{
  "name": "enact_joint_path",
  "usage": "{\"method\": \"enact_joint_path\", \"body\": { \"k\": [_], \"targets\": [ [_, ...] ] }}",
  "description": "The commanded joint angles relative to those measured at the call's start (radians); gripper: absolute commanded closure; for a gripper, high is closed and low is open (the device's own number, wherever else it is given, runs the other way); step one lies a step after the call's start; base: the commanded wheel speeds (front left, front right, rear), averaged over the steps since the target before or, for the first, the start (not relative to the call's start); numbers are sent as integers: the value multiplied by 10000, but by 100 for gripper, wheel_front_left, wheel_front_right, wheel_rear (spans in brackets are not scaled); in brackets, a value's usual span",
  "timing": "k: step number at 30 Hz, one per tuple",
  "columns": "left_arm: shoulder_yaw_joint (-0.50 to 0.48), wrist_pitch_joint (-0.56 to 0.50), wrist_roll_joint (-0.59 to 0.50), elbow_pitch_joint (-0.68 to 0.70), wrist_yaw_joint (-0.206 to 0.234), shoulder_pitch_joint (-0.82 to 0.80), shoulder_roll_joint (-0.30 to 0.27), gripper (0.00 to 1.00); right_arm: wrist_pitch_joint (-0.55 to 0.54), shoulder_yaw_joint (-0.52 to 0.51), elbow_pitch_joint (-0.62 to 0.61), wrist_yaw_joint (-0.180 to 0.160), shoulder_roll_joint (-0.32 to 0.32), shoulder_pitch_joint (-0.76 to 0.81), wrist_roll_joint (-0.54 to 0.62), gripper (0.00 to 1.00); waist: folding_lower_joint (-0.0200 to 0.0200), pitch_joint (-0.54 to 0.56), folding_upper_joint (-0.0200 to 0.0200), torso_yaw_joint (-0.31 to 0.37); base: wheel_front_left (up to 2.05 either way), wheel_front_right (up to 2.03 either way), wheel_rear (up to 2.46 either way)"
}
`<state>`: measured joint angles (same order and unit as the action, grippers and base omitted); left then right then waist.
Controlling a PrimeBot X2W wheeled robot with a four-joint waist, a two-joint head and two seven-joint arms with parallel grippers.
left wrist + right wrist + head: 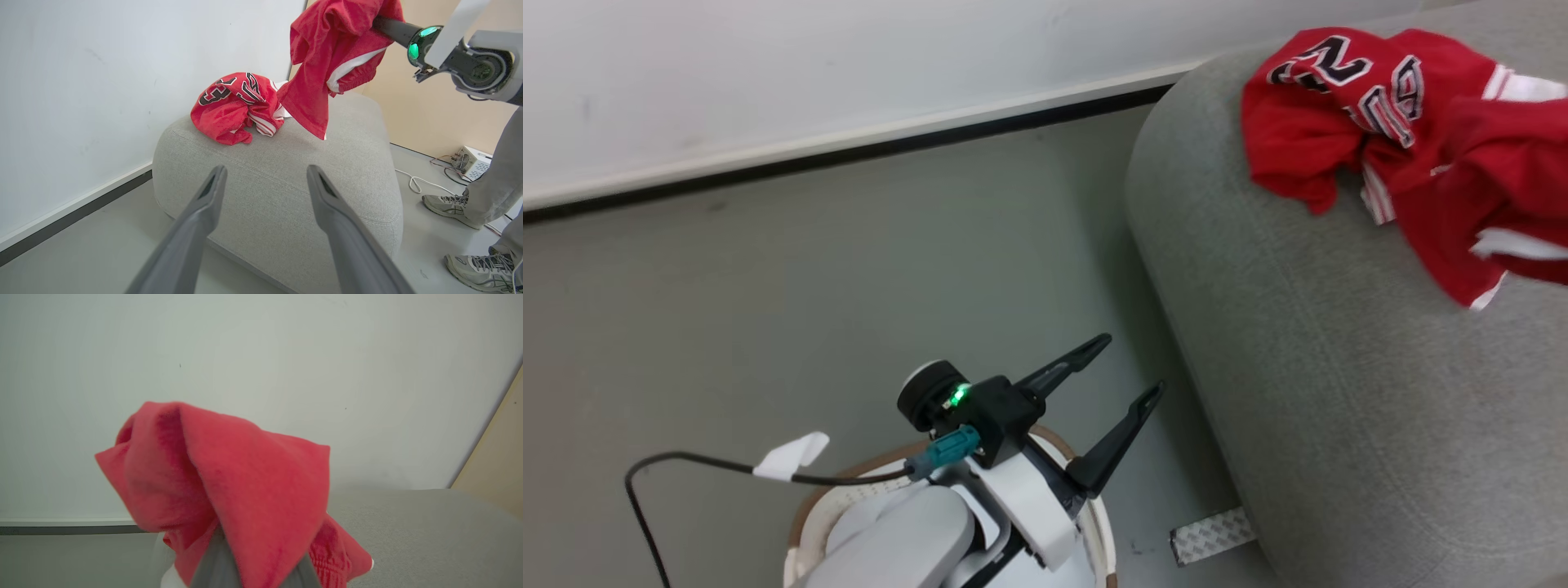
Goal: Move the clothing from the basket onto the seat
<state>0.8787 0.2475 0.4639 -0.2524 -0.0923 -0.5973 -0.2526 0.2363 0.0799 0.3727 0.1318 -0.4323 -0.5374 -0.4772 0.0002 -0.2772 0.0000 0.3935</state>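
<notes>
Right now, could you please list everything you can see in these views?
seat: one, grey, by the wall
jersey: one, red with black-and-white lettering, crumpled on the seat
red piece: one, red with white hem, held up over the seat
basket: one, white with brown rim, on the floor beside the seat
box: one, white, on the floor beyond the seat
cable: one, white, on the floor near the box
strip: one, silvery, on the floor at the seat's foot
shoes: two, grey-white, a person's, beside the seat
left end effector: one, dark, open, empty
right end effector: one, shut on the red piece
</notes>
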Motion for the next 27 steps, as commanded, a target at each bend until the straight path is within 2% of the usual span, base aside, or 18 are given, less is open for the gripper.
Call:
{"method": "enact_joint_path", "body": {
  "k": [1, 6, 13, 17, 27],
  "targets": [
    [-11, -2, -38, 57, -37, -169, -48, 0, -70, -80, 147, -23, -261, -222, -61, 100, -2, -566, 0, -500, 0, 0, 0],
    [-94, -63, -88, 199, -61, -513, -214, 0, -398, -532, 790, -23, -1222, -1055, -148, 100, -2, -1339, 0, -886, 0, 0, 0],
    [-140, -128, -191, 380, -87, -884, -430, 0, -824, -955, 2098, -23, -1976, -1905, 111, 100, -2, -2351, 0, -1304, 0, 0, 0],
    [-215, -140, -220, 487, -70, -1068, -568, 0, -1146, -1120, 2903, -23, -2185, -2189, 309, 100, -2, -2908, 0, -1516, 0, 0, 0],
    [-524, 16, -129, 406, -46, -1374, -723, 0, -2593, -1267, 4719, -23, -1816, -2397, 420, 100, -2, -3627, 0, -1703, 0, 0, 0]
  ]
}}
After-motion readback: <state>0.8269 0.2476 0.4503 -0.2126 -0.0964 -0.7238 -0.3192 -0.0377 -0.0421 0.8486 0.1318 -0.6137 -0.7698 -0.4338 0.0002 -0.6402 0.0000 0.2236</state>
